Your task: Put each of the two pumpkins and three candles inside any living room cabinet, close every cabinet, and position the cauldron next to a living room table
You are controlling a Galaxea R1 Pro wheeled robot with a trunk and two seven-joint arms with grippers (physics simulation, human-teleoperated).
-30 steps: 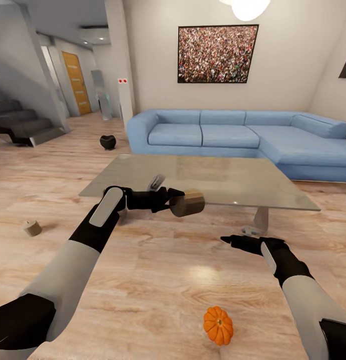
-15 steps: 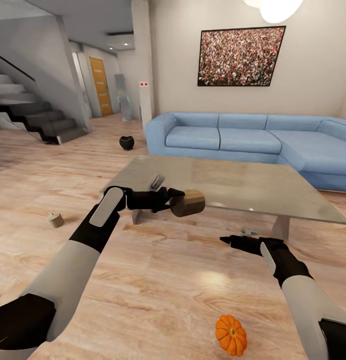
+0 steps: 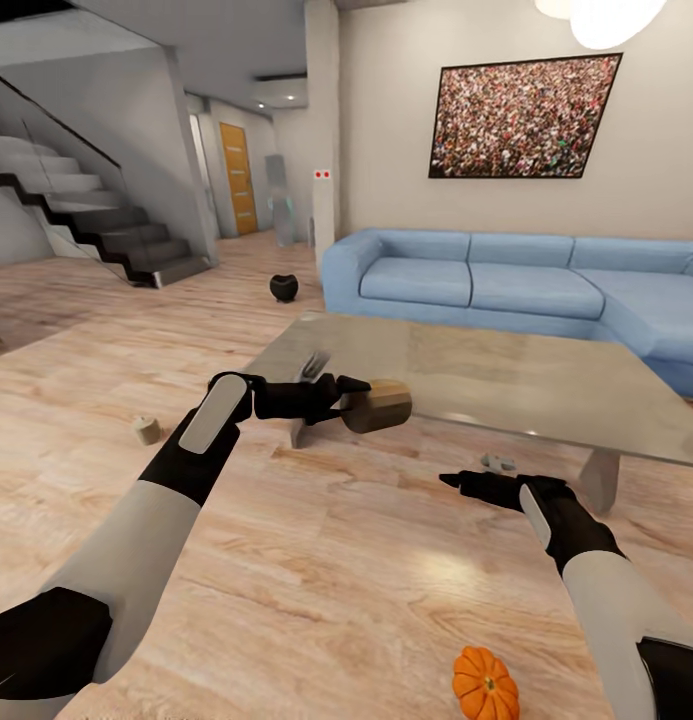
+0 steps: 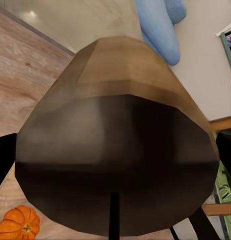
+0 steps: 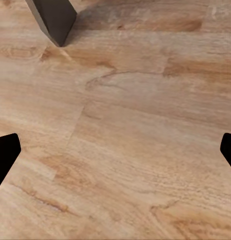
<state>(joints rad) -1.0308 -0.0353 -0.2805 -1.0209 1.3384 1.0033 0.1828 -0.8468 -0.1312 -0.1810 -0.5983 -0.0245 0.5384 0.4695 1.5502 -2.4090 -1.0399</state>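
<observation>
My left gripper [image 3: 352, 399] is shut on a tan candle [image 3: 378, 405], held on its side in the air in front of the glass table's near edge [image 3: 506, 385]. In the left wrist view the candle [image 4: 115, 150] looms large, with a pumpkin [image 4: 18, 223] on the floor behind it. My right gripper [image 3: 450, 480] hangs open over bare floor, its fingertips [image 5: 5, 152] wide apart. An orange pumpkin [image 3: 484, 686] lies on the planks near my right arm. A second candle [image 3: 146, 430] lies on the floor to the left. The black cauldron [image 3: 283, 288] stands by the sofa's end. The cabinet is out of view.
A blue sofa [image 3: 506, 285] runs behind the table. Stairs [image 3: 96, 225] rise at the far left, with a hallway and orange door [image 3: 239, 178] beyond. A dark table leg [image 5: 53, 17] stands ahead of my right gripper. Open plank floor stretches to the left.
The head view has swung to the left, so sofa, table, pumpkin and floor candle slid right in the picture. Both arms keep their pose, and the left gripper still holds the candle.
</observation>
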